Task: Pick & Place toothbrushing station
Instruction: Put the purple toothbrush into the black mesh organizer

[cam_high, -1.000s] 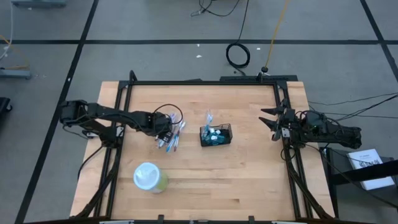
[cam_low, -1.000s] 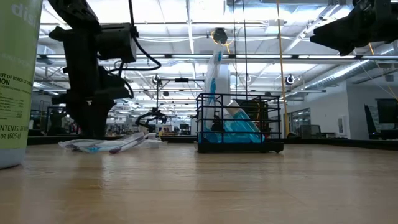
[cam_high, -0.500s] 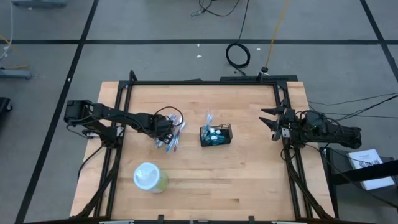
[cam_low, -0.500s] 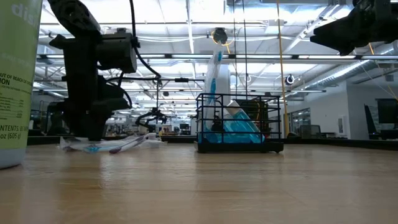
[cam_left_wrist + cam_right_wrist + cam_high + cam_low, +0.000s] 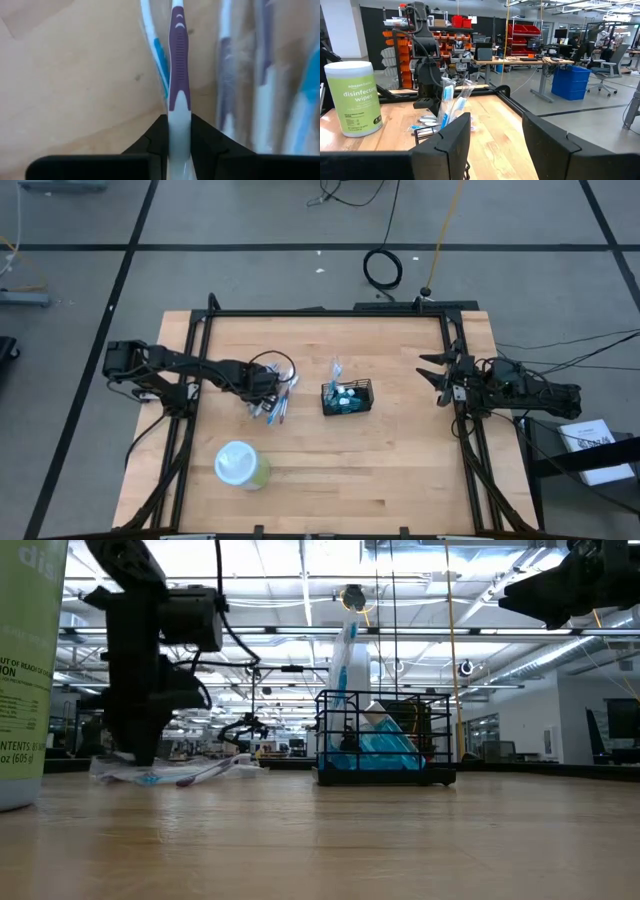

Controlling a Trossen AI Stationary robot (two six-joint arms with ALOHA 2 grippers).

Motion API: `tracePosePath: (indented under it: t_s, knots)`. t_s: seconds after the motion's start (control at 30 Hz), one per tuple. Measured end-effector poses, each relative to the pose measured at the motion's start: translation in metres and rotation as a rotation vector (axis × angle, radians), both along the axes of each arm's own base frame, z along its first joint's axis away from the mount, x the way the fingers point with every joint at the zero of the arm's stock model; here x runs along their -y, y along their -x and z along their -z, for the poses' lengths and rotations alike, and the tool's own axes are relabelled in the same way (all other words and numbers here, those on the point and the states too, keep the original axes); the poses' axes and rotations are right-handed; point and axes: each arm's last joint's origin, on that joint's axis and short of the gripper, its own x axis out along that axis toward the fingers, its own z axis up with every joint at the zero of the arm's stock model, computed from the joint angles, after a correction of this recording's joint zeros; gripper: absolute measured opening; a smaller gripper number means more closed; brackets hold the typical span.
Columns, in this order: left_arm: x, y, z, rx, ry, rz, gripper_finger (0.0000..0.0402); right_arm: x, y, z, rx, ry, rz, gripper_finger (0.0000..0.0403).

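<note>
The black wire-mesh caddy [image 5: 347, 398] stands on its base near the table's middle, with blue packaged items inside and one wrapped brush sticking up [image 5: 345, 660]. To its left, several toothbrushes [image 5: 278, 402] lie in a loose pile on the wood. My left gripper [image 5: 264, 398] is down at this pile, shut on a purple-and-white toothbrush [image 5: 178, 75]. My right gripper [image 5: 432, 373] is open and empty above the table's right edge, well clear of the caddy. My left gripper pinches the purple-and-white toothbrush's white handle end [image 5: 179, 125] between its two fingers [image 5: 150, 145]. In the low view the gripper [image 5: 140, 755] points down from above. The brush lies low among the others on the table [image 5: 75, 75].
A pale-green wipes canister [image 5: 240, 465] with a whitish lid stands near the table's front left and fills the left side of the low view [image 5: 25, 670]. A black frame [image 5: 320, 311] runs along the table's edges. Bare wood lies to the right of the caddy and in front of it.
My left gripper has stayed low at the toothbrush pile and shifted slightly toward the table's left edge. The caddy and my right gripper have kept still.
</note>
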Motion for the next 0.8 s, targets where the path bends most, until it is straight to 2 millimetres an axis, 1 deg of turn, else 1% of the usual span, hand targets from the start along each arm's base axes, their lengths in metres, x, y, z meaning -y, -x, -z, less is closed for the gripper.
tracePosePath:
  t_s: [0.23, 0.37, 0.47, 0.63, 0.73, 0.8]
  knots:
    - [0.003, -0.017, -0.034, -0.004, -0.082, 0.089, 0.006, 0.0, 0.0, 0.0, 0.0, 0.0, 0.0, 0.0171]
    - [0.005, -0.032, -0.054, 0.062, -0.208, 0.153, 0.0054, 0.0, 0.0, 0.0, 0.0, 0.0, 0.0, 0.0171]
    - [0.006, -0.049, -0.069, 0.181, -0.316, 0.237, 0.0054, 0.0, 0.0, 0.0, 0.0, 0.0, 0.0, 0.0171]
    - [0.008, -0.083, -0.094, 0.499, -0.415, 0.482, 0.0054, 0.0, 0.0, 0.0, 0.0, 0.0, 0.0, 0.0171]
    - [0.007, -0.094, -0.107, 0.656, -0.442, 0.586, 0.0054, 0.0, 0.0, 0.0, 0.0, 0.0, 0.0, 0.0171]
    - [0.004, -0.098, -0.113, 0.718, -0.475, 0.621, 0.0054, 0.0, 0.0, 0.0, 0.0, 0.0, 0.0, 0.0171]
